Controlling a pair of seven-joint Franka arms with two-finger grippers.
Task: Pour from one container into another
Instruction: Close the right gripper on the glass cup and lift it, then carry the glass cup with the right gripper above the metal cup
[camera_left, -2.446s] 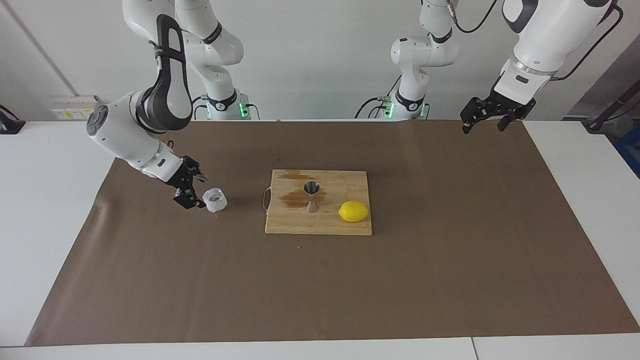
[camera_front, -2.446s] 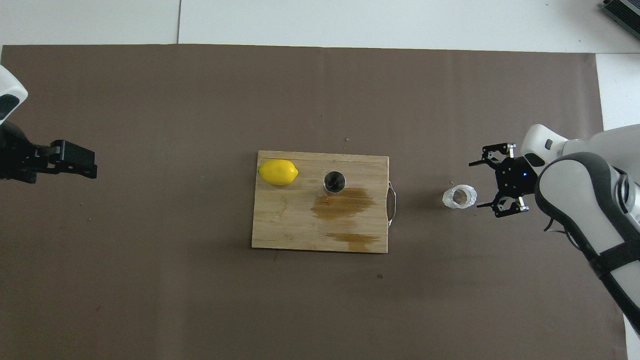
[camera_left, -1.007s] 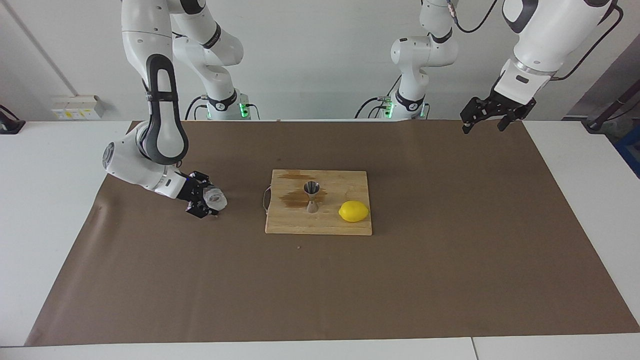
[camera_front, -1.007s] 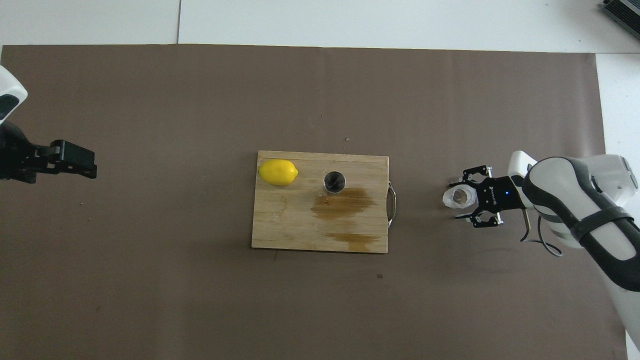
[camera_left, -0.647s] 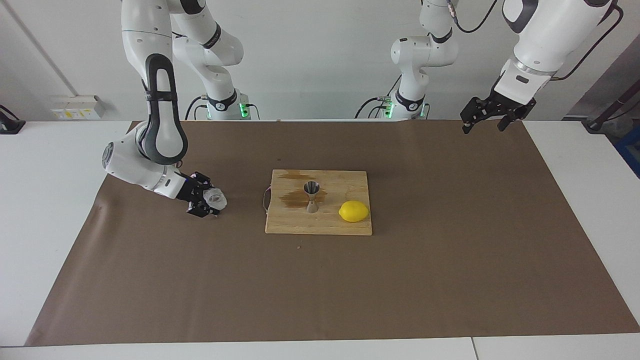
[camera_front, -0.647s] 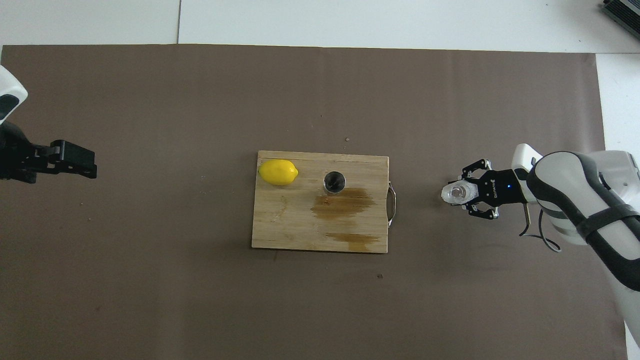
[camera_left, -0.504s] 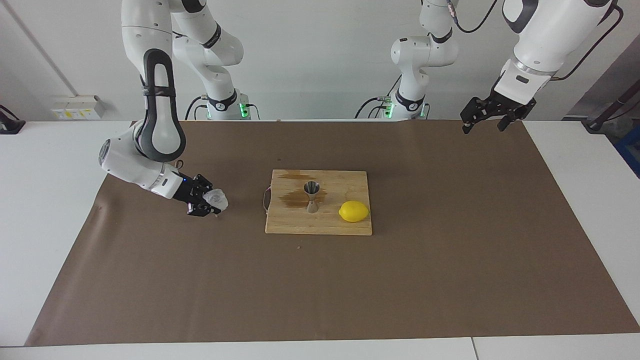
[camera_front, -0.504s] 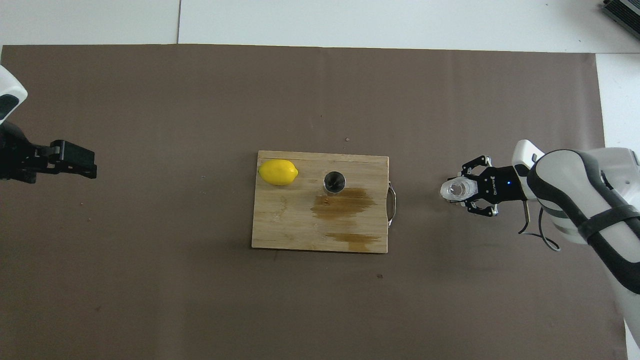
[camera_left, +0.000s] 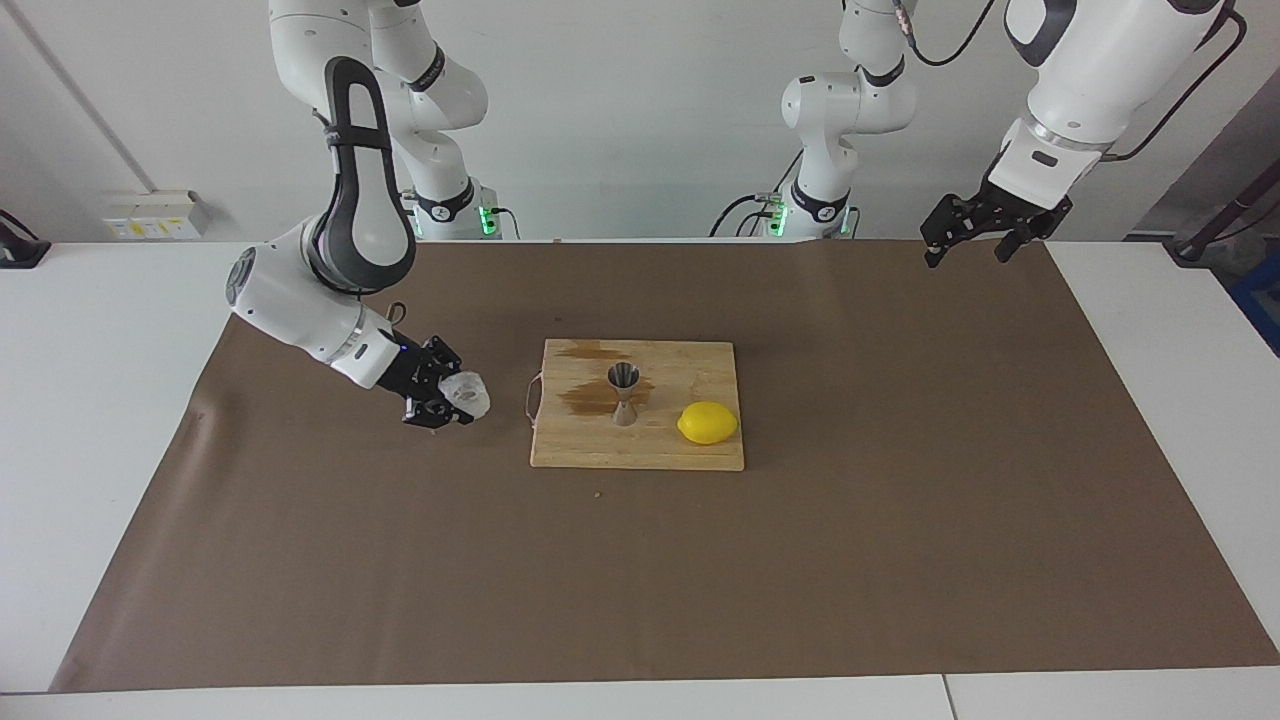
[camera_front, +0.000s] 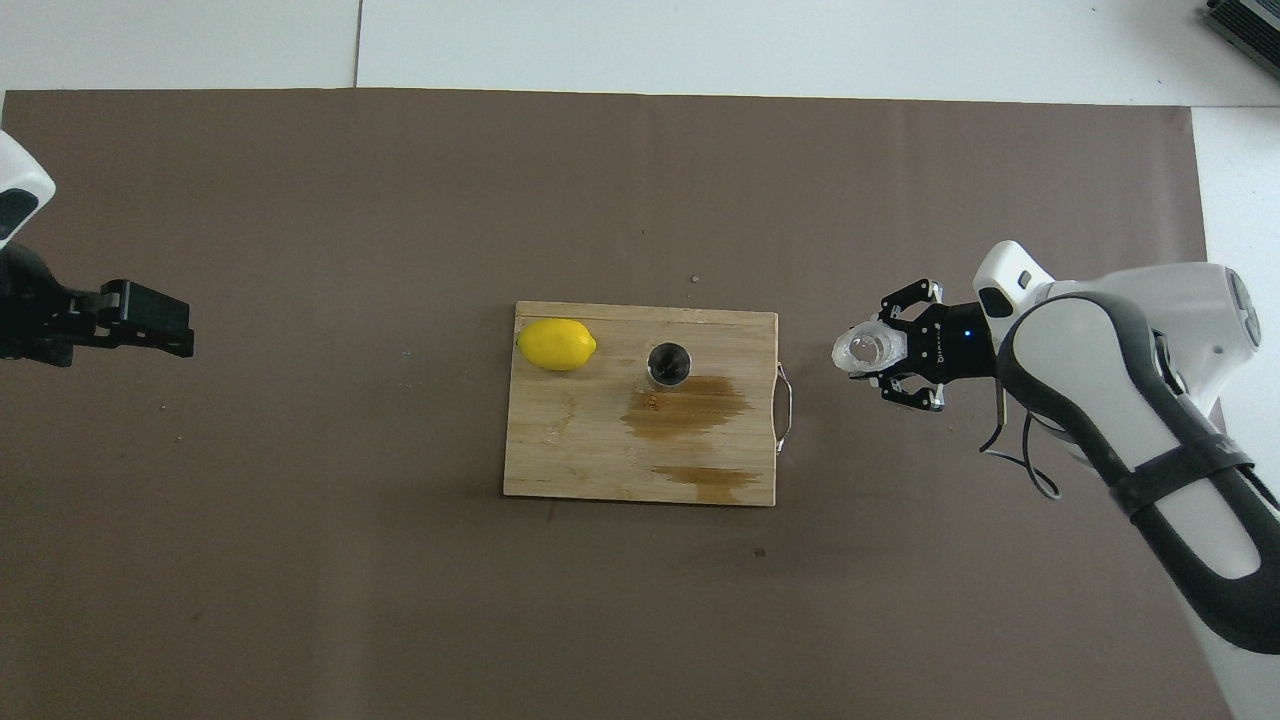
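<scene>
The right end effector (camera_left: 452, 397) is now carrying the cup (camera_left: 466, 394) toward the board (camera_left: 700, 455); a moment ago it was closing on the cup farther toward the right arm's end of the tabletop (camera_left: 120, 330), and earlier it was parked open beside it. I'm reading this as the grasp being done and the transport being under way, with the pour not yet begun.

The end effector is clenched on the cup, fingers on either side of its wall, and the cup is riding at the fingertips, seemingly lifted clear of the brown mat (camera_left: 900, 550) and leaning a little. In the overhead view the cup (camera_front: 864, 349) is sitting just short of the board's handle (camera_front: 786, 408).

The jigger (camera_left: 624, 393) is standing upright on the board, well apart from the cup, with the lemon (camera_left: 707, 422) beside it toward the left arm's end. Brown stains (camera_front: 688, 409) are showing on the wood next to the jigger.

The left end effector (camera_left: 977, 233) is waiting up in the air over its own corner of the mat, fingers spread and empty.
</scene>
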